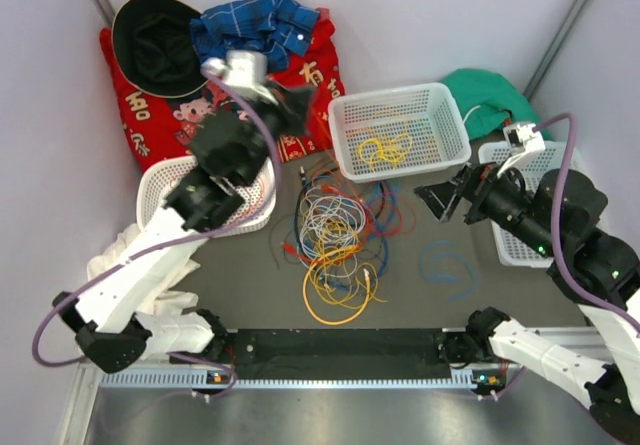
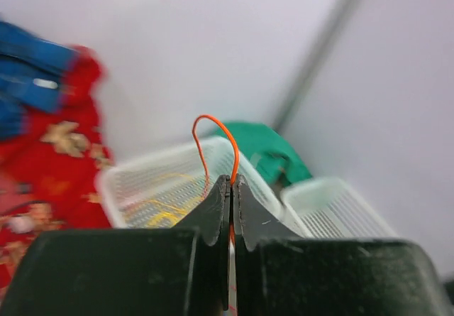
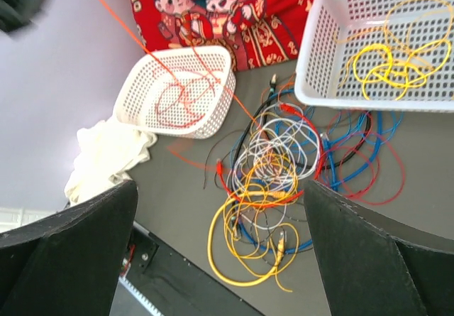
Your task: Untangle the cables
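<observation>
The cables [image 1: 335,245] lie in a tangled pile of yellow, orange, red, blue, black and grey-white loops on the table's middle; the pile also shows in the right wrist view [image 3: 284,167]. My left gripper [image 1: 300,103] is raised above the pile's far left. In the left wrist view it [image 2: 232,181] is shut on a thin orange cable [image 2: 216,128], which arcs above the fingertips. That orange cable [image 3: 117,19] runs down to the pile. My right gripper [image 1: 437,200] is open and empty, right of the pile; the pile shows between its fingers [image 3: 64,259].
A white basket [image 1: 345,125] behind the pile holds yellow cables [image 1: 385,148]. Another white basket [image 1: 155,180] stands left under my left arm, a third [image 1: 495,155] right under my right arm. Red cloth [image 1: 150,115], black hat [image 1: 155,40], blue shirt [image 1: 255,20] and green cloth [image 1: 485,90] lie at the back.
</observation>
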You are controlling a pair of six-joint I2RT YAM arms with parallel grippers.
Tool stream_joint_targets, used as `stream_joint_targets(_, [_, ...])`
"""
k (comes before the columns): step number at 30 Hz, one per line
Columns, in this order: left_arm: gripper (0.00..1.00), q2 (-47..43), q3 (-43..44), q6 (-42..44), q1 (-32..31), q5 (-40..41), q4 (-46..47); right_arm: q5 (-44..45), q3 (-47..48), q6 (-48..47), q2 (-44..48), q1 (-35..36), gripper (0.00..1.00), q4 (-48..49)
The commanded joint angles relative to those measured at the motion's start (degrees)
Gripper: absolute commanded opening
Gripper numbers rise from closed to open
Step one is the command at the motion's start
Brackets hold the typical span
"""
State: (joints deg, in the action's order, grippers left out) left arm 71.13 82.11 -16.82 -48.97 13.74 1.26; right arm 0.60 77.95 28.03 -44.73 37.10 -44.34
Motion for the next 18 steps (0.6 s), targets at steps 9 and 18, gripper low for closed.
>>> stream_joint_targets(9, [0.00, -1.01, 22.30, 7.85, 11.34, 23.69, -22.08, 2.39, -2.89, -2.28, 1.40, 0.25, 0.99, 0.92])
stream_joint_targets(18, [0.00, 0.41, 20.65, 7.24, 21.17, 25.99, -25.43, 2.65, -4.38, -3.16, 1.66, 0.25, 0.99, 0.57])
